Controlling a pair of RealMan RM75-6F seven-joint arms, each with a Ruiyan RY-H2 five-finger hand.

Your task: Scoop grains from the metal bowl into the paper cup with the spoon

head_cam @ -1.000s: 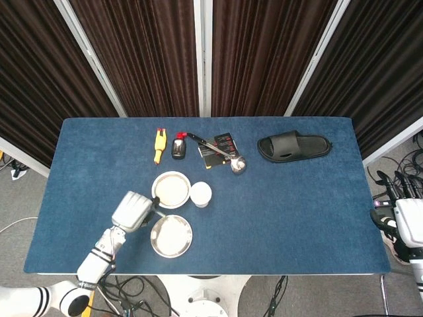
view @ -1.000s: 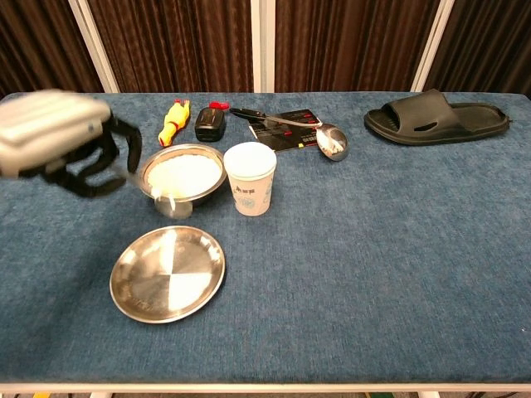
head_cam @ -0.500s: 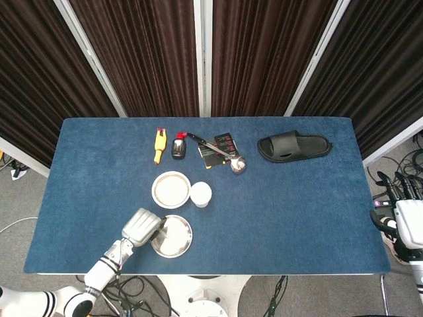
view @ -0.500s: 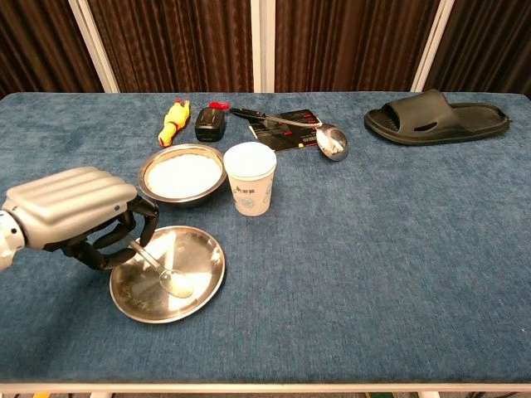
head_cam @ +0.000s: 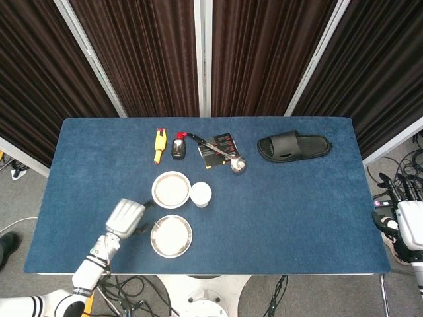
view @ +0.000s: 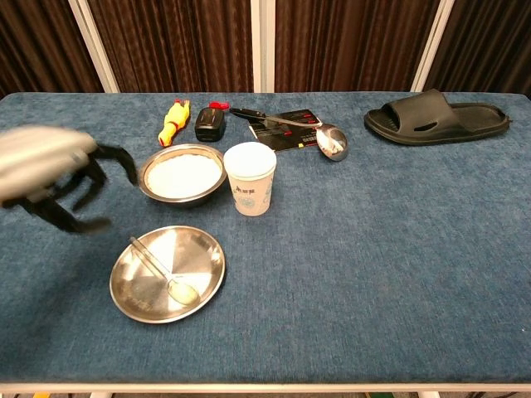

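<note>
While our left hand [view: 50, 178] is hovering blurred above the blue surface [view: 373, 249], left of the metal bowl [view: 181, 175], we are holding nothing in it, and its dark fingers [view: 104, 162] are hanging spread and slightly curled. In the head view that left hand [head_cam: 125, 217] is sitting just left of the flat steel plate [head_cam: 171, 236]. We are seeing the spoon [view: 166, 274] lying loose in that plate, its bowl end toward the near edge and its handle pointing up-left. Grains are filling the metal bowl, and the paper cup [view: 250, 177] is standing upright just to its right. Our right hand [head_cam: 410, 221] is showing only at the right edge of the head view, off the surface, and we cannot tell how its fingers are lying.
</note>
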